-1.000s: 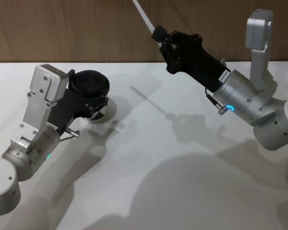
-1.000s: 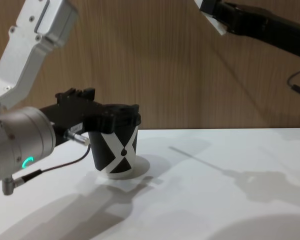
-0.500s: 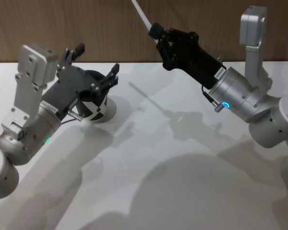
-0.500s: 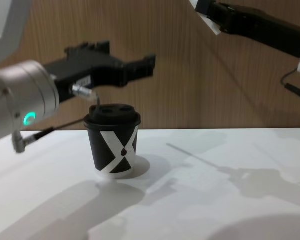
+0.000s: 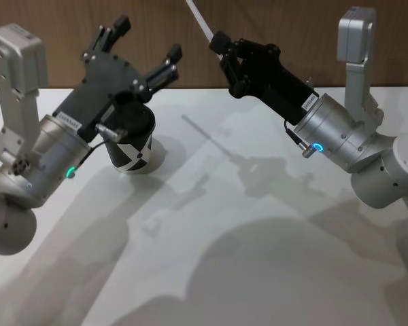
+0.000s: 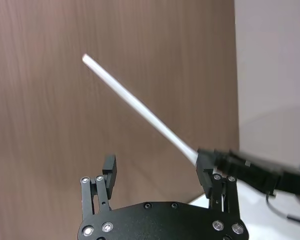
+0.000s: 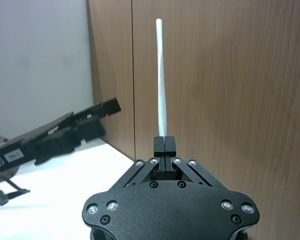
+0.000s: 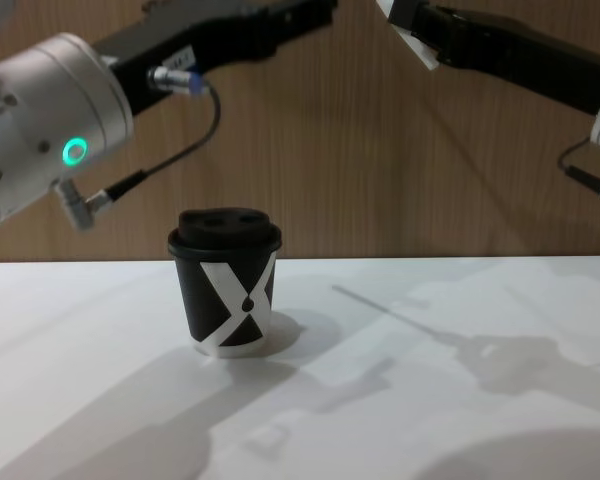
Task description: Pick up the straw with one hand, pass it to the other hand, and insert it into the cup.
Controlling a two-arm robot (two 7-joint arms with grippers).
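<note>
The handover is not under way. The right tool (image 5: pixel 221 46) grips the straw (image 5: pixel 200 22) by one end, high over the counter's (image 5: pixel 272 231) far edge. The left tool (image 5: pixel 145 39) hangs open above the cup (image 8: pixel 227 300) (near the far-left corner). Next it should probably close on the straw's free part.

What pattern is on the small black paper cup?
The cup bears a white X-shaped band with a drop mark; chest view best.

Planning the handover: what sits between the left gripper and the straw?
Nothing: in the head view, the stretch from left gripper to straw, held by the right gripper, is bare, wooden wall behind.
</note>
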